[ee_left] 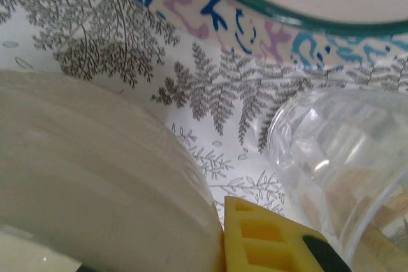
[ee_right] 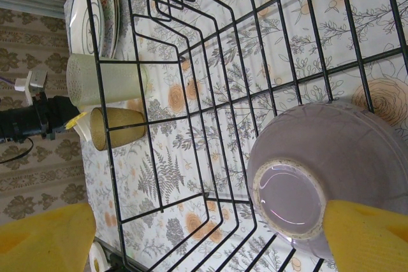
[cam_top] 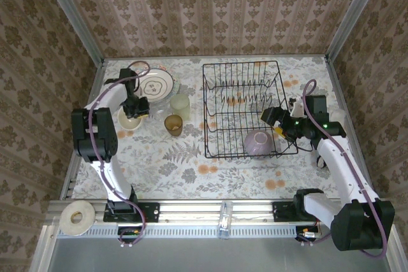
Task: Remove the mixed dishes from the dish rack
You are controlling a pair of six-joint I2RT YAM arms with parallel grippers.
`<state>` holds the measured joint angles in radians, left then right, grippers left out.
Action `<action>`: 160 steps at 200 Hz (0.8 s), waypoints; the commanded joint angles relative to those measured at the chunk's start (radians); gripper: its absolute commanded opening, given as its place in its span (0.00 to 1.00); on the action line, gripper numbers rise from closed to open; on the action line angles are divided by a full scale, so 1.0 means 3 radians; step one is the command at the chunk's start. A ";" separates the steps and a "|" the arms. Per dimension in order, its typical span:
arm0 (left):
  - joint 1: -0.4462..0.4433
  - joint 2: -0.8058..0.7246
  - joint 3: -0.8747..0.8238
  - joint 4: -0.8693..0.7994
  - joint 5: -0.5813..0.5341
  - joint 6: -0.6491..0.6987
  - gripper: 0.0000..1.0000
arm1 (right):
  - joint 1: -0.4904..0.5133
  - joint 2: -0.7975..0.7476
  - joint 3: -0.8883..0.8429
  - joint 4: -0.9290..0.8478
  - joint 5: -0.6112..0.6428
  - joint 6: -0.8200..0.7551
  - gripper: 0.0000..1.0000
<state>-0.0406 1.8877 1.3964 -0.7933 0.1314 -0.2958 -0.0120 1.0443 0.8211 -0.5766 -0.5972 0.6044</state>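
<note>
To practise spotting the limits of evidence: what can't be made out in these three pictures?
- Left wrist view: clear glass blurred, cut by the right edge; the cream bowl hides whether the left gripper holds it.
- Top view: stacked plates too small to count.
- Right wrist view: a yellow fingertip covers part of the lilac bowl; touching or not, unclear.

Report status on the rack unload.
Left gripper shut on cream bowl, outside dish rack. Right gripper open at upturned lilac bowl, alone in rack. No obstruction seen.
</note>
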 commanded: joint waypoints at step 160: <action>0.0011 0.0909 0.1119 -0.0277 0.0145 0.0108 0.00 | 0.0020 -0.0095 0.0027 -0.0149 0.0102 -0.0036 0.93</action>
<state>-0.0376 2.1006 1.7012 -0.8986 0.1272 -0.2932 -0.0120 1.0336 0.8215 -0.5880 -0.5823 0.6044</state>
